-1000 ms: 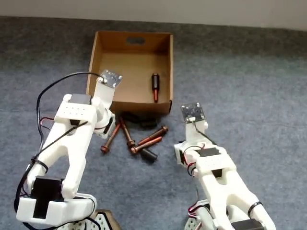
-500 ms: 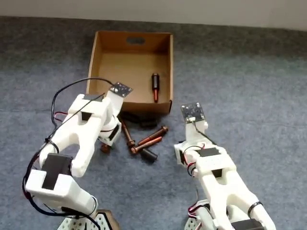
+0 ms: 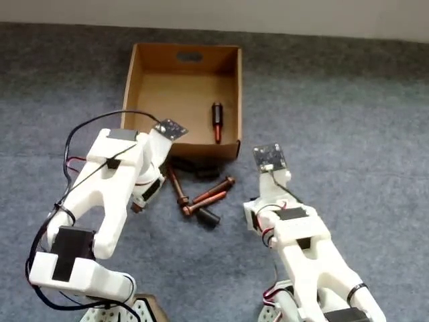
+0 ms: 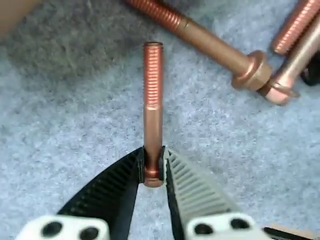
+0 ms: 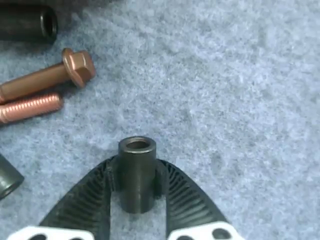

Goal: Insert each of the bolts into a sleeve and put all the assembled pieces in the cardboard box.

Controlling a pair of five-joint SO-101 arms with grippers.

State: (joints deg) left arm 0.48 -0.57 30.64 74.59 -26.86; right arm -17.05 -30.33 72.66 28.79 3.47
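High view: the cardboard box (image 3: 137,80) sat at the far side, with one assembled piece (image 3: 217,121) inside by its right wall. Loose bolts (image 3: 204,198) lay just before its near edge, between my arms, with open carpet (image 3: 348,114) to the right. Left wrist view: my left pincer (image 4: 153,156) was closed on a bolt (image 4: 153,100) near its head, the threaded tip apart from its neighbours. Right wrist view: my right pincer (image 5: 136,167) clamped a black sleeve (image 5: 136,175), with bare carpet beyond.

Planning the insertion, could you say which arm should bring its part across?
Likely left: the left hand grips a bolt near the head, shank free; the right hand holds a sleeve, bore open.
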